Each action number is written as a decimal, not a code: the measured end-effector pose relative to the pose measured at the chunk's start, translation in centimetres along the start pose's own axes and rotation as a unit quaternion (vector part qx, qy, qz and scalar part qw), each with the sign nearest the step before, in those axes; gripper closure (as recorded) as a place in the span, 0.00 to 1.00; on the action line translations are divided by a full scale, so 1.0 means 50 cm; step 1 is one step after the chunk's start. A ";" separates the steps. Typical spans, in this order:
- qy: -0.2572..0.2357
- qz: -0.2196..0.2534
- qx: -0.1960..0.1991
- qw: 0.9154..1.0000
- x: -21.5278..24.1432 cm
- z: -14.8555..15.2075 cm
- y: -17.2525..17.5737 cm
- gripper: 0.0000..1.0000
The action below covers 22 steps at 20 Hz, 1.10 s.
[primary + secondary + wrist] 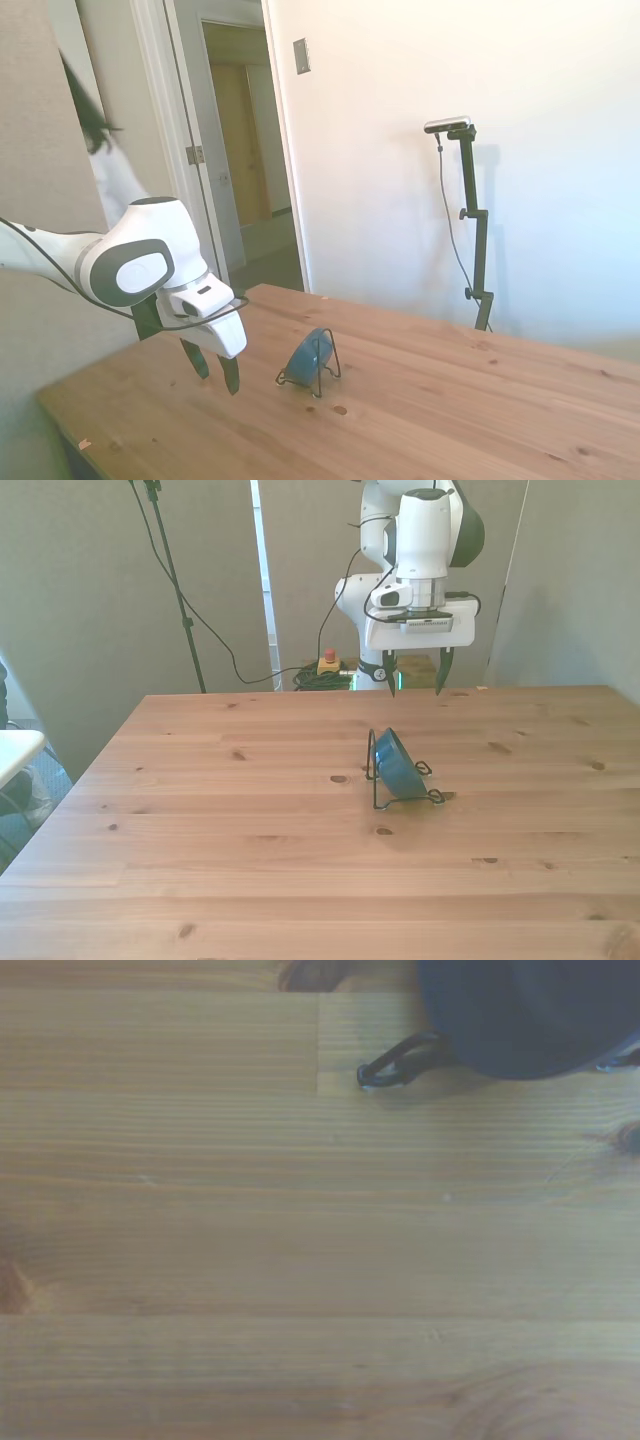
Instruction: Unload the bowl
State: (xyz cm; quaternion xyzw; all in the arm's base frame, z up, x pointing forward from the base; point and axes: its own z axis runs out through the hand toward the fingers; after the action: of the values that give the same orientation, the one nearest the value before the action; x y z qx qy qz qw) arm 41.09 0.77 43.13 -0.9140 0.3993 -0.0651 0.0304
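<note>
Side view: the white Franka arm enters from the left edge of the frame and ends in a two-finger gripper [216, 373] with dark fingers pointing down, low over the pale wooden table [450, 420]. The fingers are spread apart and hold nothing. To the right of the gripper, near the lower centre of the frame, the small round teal-blue bowl [308, 356] stands on edge, tilted, leaning in a thin black wire rack [327, 372] whose loop rises beside it and whose feet rest on the tabletop. Gripper and bowl are near each other but not touching.

Front view: the gripper [415, 685] hangs in the upper centre of the frame with its two fingers set wide apart. The bowl [398, 762] lies below it in the picture, just right of centre, propped at a slant in the wire rack [385, 798], showing mostly its darker outside. The rack stands on the table [200, 860], with bare wood all around it.

Wrist view: blurred planks fill the frame. The dark rounded bulk of the bowl [520, 1020] occupies the upper right corner, and a black wire end of the rack [395, 1064] touches the wood beside it.
</note>
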 end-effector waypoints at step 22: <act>0.276 0.176 -0.028 0.944 0.091 0.007 -0.184 0.00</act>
State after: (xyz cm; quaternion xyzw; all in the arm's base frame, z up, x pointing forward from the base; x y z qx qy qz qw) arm 50.90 3.69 44.19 -0.7756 0.5485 -0.2977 -0.0953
